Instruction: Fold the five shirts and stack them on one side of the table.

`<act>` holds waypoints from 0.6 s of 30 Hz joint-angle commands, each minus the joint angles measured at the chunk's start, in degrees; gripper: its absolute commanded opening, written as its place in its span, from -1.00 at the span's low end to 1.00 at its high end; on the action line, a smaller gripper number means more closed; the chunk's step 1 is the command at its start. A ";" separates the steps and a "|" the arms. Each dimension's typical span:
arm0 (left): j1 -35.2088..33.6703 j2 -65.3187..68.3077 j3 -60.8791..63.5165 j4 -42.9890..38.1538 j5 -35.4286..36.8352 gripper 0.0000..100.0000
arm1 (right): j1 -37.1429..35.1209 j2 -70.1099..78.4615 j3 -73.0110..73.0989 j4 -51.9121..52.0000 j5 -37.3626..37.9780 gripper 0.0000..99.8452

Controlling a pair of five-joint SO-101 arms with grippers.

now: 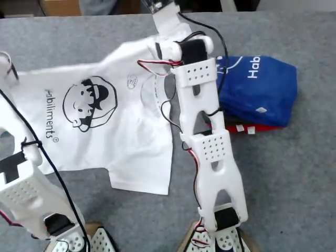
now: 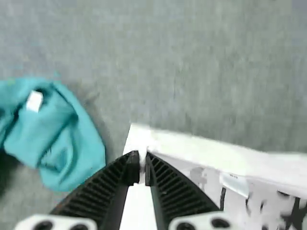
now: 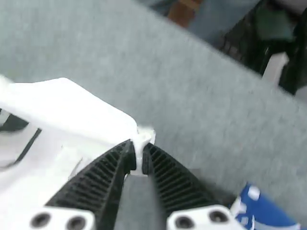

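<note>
A white shirt [image 1: 121, 131] with a black cartoon face print lies spread on the grey table [image 1: 294, 189]. My left gripper [image 2: 139, 168] is shut on one corner of the white shirt [image 2: 201, 153]; in the high view its fingers are out of sight. Along the table's far edge my right gripper [image 3: 138, 155] is shut on another corner of the white shirt [image 3: 62, 105], and that arm [image 1: 205, 126] stretches across the shirt's right side. A folded blue shirt [image 1: 260, 89] rests on a red one [image 1: 252, 128] at the right.
A crumpled teal shirt [image 2: 45, 129] lies on the table close to my left gripper. The blue shirt [image 3: 254, 211] is near my right gripper. Open grey table surface runs along the near right. Dark furniture stands beyond the far edge.
</note>
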 commanded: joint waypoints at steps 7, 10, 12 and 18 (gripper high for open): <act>-2.95 -10.55 21.23 1.14 -6.24 -0.94 | -3.16 -18.15 18.59 7.56 0.26 -0.98; -4.70 -18.64 36.00 -5.45 -9.58 -0.94 | -6.24 -28.18 36.88 7.12 0.44 -0.98; -5.93 -24.35 46.37 -12.48 -11.78 -0.94 | -8.00 -34.59 47.96 5.19 0.53 -0.98; -8.92 -33.76 62.64 -24.70 -12.57 -0.94 | -8.44 -51.47 76.26 -3.34 3.43 -0.98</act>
